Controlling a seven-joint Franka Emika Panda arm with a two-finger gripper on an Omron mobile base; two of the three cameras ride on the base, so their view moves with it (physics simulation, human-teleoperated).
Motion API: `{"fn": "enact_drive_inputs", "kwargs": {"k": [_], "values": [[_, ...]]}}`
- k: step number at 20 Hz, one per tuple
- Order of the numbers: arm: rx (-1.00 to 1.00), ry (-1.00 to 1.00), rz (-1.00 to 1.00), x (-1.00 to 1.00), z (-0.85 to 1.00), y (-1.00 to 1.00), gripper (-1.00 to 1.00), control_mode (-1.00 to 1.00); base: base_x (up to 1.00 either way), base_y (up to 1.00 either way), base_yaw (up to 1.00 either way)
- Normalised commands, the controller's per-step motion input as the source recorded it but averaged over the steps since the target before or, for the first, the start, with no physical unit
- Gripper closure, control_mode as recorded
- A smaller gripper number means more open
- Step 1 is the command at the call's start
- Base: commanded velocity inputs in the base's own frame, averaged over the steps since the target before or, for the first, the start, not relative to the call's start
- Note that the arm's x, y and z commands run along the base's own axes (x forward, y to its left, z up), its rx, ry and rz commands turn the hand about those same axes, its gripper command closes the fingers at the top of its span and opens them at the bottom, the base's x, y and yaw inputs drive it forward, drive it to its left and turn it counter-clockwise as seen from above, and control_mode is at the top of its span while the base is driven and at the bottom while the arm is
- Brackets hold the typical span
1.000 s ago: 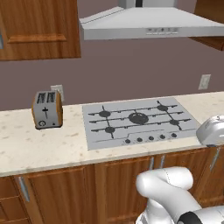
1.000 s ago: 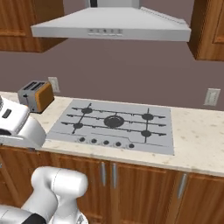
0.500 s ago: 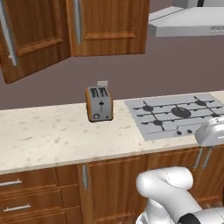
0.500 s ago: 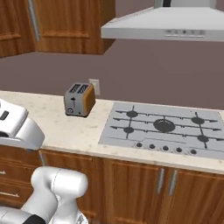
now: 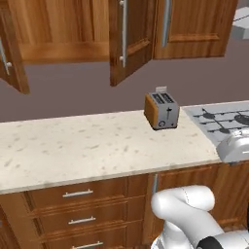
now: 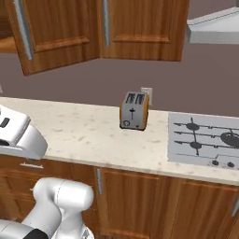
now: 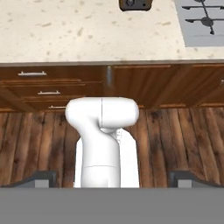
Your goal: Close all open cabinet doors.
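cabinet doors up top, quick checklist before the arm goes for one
1. Open door found: ok, the middle cabinet door stands swung out over the counter.
2. Second open door: ok, the left cabinet door also juts out at the frame edge.
3. Right cabinet door shut: ok, it looks flush.
4. Handle visible: ok, the silver bar handle faces the camera.
5. Toaster clear of the door's swing: ok, it sits well below it.
6. Claw open: cannot tell, only the tips' edges show.

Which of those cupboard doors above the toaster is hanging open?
The cabinet door just left of the toaster is swung out, its face angled toward the room. The door to its right sits flat and closed.
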Motion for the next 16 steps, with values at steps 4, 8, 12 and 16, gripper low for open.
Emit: {"fn": "enact_drive_inputs", "kwargs": {"k": [4, 8, 12, 16], "values": [[0.0, 0.0, 0.0, 0.0, 0.0, 0.0, -1.0, 1.0, 0.0, 1.0, 0.0], [0.0, 0.0, 0.0, 0.0, 0.0, 0.0, -1.0, 1.0, 0.0, 0.99, 0.0], [0.0, 0.0, 0.0, 0.0, 0.0, 0.0, -1.0, 1.0, 0.05, 0.86, 0.0], [0.0, 0.0, 0.0, 0.0, 0.0, 0.0, -1.0, 1.0, 0.19, 0.24, 0.0]]}}
